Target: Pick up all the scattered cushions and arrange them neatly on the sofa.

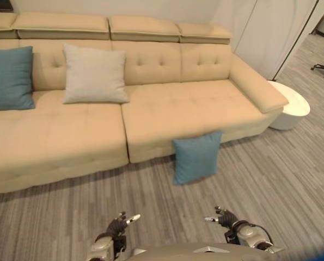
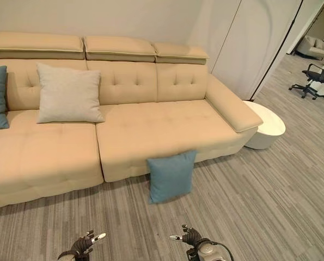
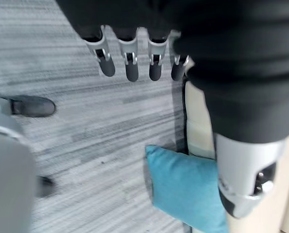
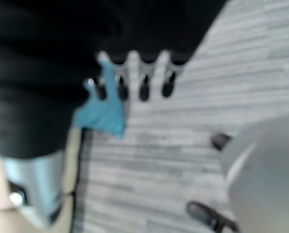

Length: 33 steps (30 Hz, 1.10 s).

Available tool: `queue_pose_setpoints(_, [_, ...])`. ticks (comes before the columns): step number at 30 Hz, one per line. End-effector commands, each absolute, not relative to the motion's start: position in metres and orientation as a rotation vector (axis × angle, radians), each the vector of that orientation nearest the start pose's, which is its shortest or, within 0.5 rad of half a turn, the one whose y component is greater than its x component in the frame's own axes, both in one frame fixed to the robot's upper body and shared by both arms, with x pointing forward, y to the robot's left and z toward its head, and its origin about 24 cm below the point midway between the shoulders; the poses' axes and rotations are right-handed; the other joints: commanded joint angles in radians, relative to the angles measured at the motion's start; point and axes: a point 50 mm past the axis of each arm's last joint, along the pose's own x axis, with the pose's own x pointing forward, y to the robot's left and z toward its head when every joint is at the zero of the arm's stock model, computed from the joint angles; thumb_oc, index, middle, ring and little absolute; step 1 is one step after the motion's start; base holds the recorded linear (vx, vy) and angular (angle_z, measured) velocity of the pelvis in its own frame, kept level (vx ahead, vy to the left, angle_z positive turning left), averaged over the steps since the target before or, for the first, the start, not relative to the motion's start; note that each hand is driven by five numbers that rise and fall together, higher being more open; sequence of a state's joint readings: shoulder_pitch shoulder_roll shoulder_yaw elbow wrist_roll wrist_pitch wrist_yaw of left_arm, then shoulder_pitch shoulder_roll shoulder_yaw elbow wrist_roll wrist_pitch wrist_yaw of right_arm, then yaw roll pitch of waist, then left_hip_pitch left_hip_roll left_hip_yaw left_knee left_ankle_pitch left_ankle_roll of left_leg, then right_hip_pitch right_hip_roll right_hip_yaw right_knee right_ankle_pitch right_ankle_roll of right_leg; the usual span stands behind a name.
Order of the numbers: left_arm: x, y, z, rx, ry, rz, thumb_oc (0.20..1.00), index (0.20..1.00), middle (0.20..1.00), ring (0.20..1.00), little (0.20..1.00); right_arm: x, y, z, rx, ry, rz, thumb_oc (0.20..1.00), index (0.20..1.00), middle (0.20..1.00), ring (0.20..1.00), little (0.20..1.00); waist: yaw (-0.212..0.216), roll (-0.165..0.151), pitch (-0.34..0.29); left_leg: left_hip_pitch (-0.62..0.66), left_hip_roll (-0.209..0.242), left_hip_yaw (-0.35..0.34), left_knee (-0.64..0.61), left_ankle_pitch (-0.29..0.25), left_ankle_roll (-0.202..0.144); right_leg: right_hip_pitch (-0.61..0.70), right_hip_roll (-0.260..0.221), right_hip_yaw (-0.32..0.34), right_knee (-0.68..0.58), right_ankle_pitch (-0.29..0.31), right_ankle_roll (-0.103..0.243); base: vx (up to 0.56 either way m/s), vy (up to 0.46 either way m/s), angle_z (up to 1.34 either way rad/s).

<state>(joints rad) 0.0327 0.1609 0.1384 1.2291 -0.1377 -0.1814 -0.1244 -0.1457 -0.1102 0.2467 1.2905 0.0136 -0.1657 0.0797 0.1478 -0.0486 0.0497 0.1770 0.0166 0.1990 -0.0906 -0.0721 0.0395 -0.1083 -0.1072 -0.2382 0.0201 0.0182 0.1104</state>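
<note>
Left hand and right hand hang low, fingers relaxed, holding nothing — well short of the blue floor cushion leaning against the sofa front; teal cushion and beige cushion already seated, one left to lift.

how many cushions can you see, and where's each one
3: a blue cushion at the sofa's left end, a beige cushion beside it, and a blue floor cushion leaning on the sofa front.
</note>
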Motion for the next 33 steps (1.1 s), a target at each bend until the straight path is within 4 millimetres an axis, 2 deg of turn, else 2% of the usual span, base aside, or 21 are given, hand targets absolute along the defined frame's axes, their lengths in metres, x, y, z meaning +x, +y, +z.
queue_pose_setpoints(1, [0.105,0.216,-0.158,-0.124,0.993,0.184,1.0,1.0,1.0,1.0,1.0,0.168,-0.168,-0.145,-0.254,0.933,0.242,1.0,1.0,1.0,1.0,1.0,0.025,0.006,0.015,0.02,0.013,-0.142,0.013,0.167,-0.098,0.069,0.049,-0.017,-0.095,0.07,-0.057,0.23,-0.092,0.16])
queue_pose_setpoints(3, [0.101,0.216,-0.159,-0.124,1.002,0.186,1.0,1.0,1.0,1.0,1.0,0.164,-0.168,-0.147,-0.253,0.945,0.242,1.0,1.0,1.0,1.0,1.0,0.027,-0.006,-0.004,0.022,0.018,-0.143,0.011,0.165,-0.089,0.082,0.054,-0.013,-0.103,0.084,-0.051,0.24,-0.105,0.24])
queue_pose_setpoints(7, [0.099,0.211,-0.16,-0.123,1.013,0.164,1.0,1.0,1.0,1.0,1.0,0.158,-0.173,-0.149,-0.255,0.956,0.235,1.0,1.0,1.0,1.0,1.0,0.014,-0.019,-0.037,0.02,0.058,-0.132,0.035,0.172,-0.088,0.096,0.08,0.006,-0.104,0.096,-0.042,0.22,-0.124,0.19])
queue_pose_setpoints(9, [0.105,0.207,-0.159,-0.119,0.997,0.138,1.0,1.0,1.0,1.0,1.0,0.156,-0.179,-0.149,-0.267,0.964,0.222,1.0,1.0,1.0,1.0,1.0,0.009,-0.041,-0.037,-0.024,0.08,-0.128,0.158,0.169,-0.087,0.104,0.08,0.02,-0.104,0.101,-0.042,0.2,-0.188,-0.02])
queue_pose_setpoints(11, [0.117,0.205,-0.155,-0.111,0.962,0.111,1.0,1.0,1.0,1.0,1.0,0.157,-0.186,-0.148,-0.274,0.964,0.199,1.0,1.0,1.0,1.0,1.0,0.03,-0.082,0.008,-0.143,0.104,-0.119,0.377,0.137,-0.068,0.134,0.061,0.036,-0.103,0.117,-0.046,0.09,-0.233,-0.06])
queue_pose_setpoints(12, [0.117,0.205,-0.155,-0.111,0.962,0.111,1.0,1.0,1.0,1.0,1.0,0.157,-0.186,-0.148,-0.274,0.964,0.199,1.0,1.0,1.0,1.0,1.0,0.03,-0.082,0.008,-0.144,0.104,-0.119,0.378,0.136,-0.068,0.134,0.062,0.035,-0.103,0.117,-0.046,0.14,-0.277,-0.17])
queue_pose_setpoints(13, [0.125,0.206,-0.152,-0.094,0.938,0.095,1.0,1.0,1.0,1.0,1.0,0.158,-0.191,-0.147,-0.274,0.961,0.177,1.0,1.0,1.0,1.0,1.0,0.053,-0.108,0.046,-0.258,0.101,-0.088,0.539,0.126,-0.06,0.186,0.069,0.05,-0.107,0.112,-0.057,0.12,-0.17,-0.13])
queue_pose_setpoints(14, [0.125,0.206,-0.152,-0.094,0.937,0.095,1.0,1.0,1.0,1.0,1.0,0.159,-0.191,-0.147,-0.274,0.961,0.176,1.0,1.0,1.0,1.0,1.0,0.053,-0.106,0.047,-0.262,0.104,-0.089,0.547,0.122,-0.061,0.186,0.071,0.049,-0.107,0.112,-0.057,0.21,-0.166,-0.12])
queue_pose_setpoints(15, [0.125,0.207,-0.152,-0.091,0.941,0.095,1.0,1.0,1.0,1.0,1.0,0.158,-0.191,-0.147,-0.266,0.963,0.171,1.0,1.0,1.0,1.0,1.0,0.065,-0.107,0.048,-0.299,0.071,-0.099,0.536,0.114,-0.062,0.201,0.083,0.068,-0.107,0.107,-0.059,0.17,0.025,-0.06])
queue_pose_setpoints(17, [0.125,0.207,-0.153,-0.095,0.945,0.098,1.0,1.0,1.0,1.0,1.0,0.157,-0.19,-0.147,-0.26,0.965,0.171,1.0,1.0,1.0,1.0,1.0,0.086,-0.101,0.041,-0.321,0.021,-0.12,0.436,0.116,-0.078,0.207,0.108,0.096,-0.107,0.091,-0.056,0.25,0.063,-0.06])
queue_pose_setpoints(20, [0.125,0.207,-0.152,-0.1,0.945,0.097,1.0,1.0,1.0,1.0,1.0,0.152,-0.191,-0.149,-0.251,0.981,0.163,1.0,1.0,1.0,1.0,1.0,0.105,-0.084,0.03,-0.313,-0.008,-0.083,0.224,0.134,-0.103,0.229,0.139,0.116,-0.107,0.074,-0.05,0.25,0.125,-0.26])
queue_pose_setpoints(21, [0.127,0.208,-0.151,-0.101,0.935,0.101,1.0,1.0,1.0,1.0,1.0,0.155,-0.191,-0.148,-0.25,0.976,0.164,1.0,1.0,1.0,1.0,1.0,0.113,-0.078,0.032,-0.344,-0.02,-0.069,0.199,0.144,-0.111,0.244,0.148,0.123,-0.107,0.069,-0.054,0.24,0.134,-0.11])
queue_pose_setpoints(22, [0.129,0.209,-0.15,-0.108,0.927,0.109,1.0,1.0,1.0,1.0,1.0,0.157,-0.189,-0.148,-0.243,0.97,0.169,1.0,1.0,1.0,1.0,1.0,0.127,-0.078,0.037,-0.377,-0.023,-0.066,0.196,0.152,-0.123,0.258,0.15,0.13,-0.107,0.067,-0.055,0.32,0.193,-0.03])
queue_pose_setpoints(23, [0.124,0.214,-0.152,-0.116,0.94,0.131,1.0,1.0,1.0,1.0,1.0,0.16,-0.184,-0.147,-0.24,0.964,0.181,1.0,1.0,1.0,1.0,1.0,0.141,-0.076,0.033,-0.356,-0.012,-0.085,0.177,0.143,-0.121,0.271,0.148,0.134,-0.107,0.068,-0.052,0.33,0.232,-0.25])
queue_pose_setpoints(26, [0.113,0.223,-0.153,-0.112,0.968,0.163,1.0,1.0,1.0,1.0,1.0,0.161,-0.176,-0.148,-0.235,0.962,0.206,1.0,1.0,1.0,1.0,1.0,0.15,-0.091,0.007,-0.327,-0.02,-0.106,0.185,0.165,-0.12,0.3,0.134,0.135,-0.107,0.086,-0.052,0.26,0.228,-0.25])
queue_pose_setpoints(30, [0.113,0.234,-0.151,-0.092,0.963,0.177,1.0,1.0,1.0,1.0,1.0,0.167,-0.164,-0.146,-0.23,0.941,0.245,1.0,1.0,1.0,1.0,1.0,0.171,-0.105,-0.014,-0.269,-0.028,-0.118,0.184,0.185,-0.114,0.313,0.102,0.089,0.015,0.073,-0.055,0.2,0.184,-0.33])
queue_pose_setpoints(32, [0.116,0.236,-0.149,-0.087,0.951,0.182,1.0,1.0,1.0,1.0,1.0,0.177,-0.16,-0.142,-0.227,0.907,0.254,1.0,1.0,1.0,1.0,1.0,0.165,-0.069,0.0,-0.208,-0.001,-0.129,0.19,0.196,-0.111,0.279,0.084,0.058,0.168,0.064,-0.05,0.2,0.18,-0.09])
queue_pose_setpoints(33, [0.116,0.236,-0.149,-0.087,0.95,0.182,1.0,1.0,1.0,1.0,1.0,0.177,-0.16,-0.142,-0.227,0.907,0.254,1.0,1.0,1.0,1.0,1.0,0.166,-0.069,0.002,-0.206,-0.001,-0.128,0.19,0.195,-0.111,0.28,0.084,0.058,0.17,0.063,-0.05,0.17,0.153,0.04])
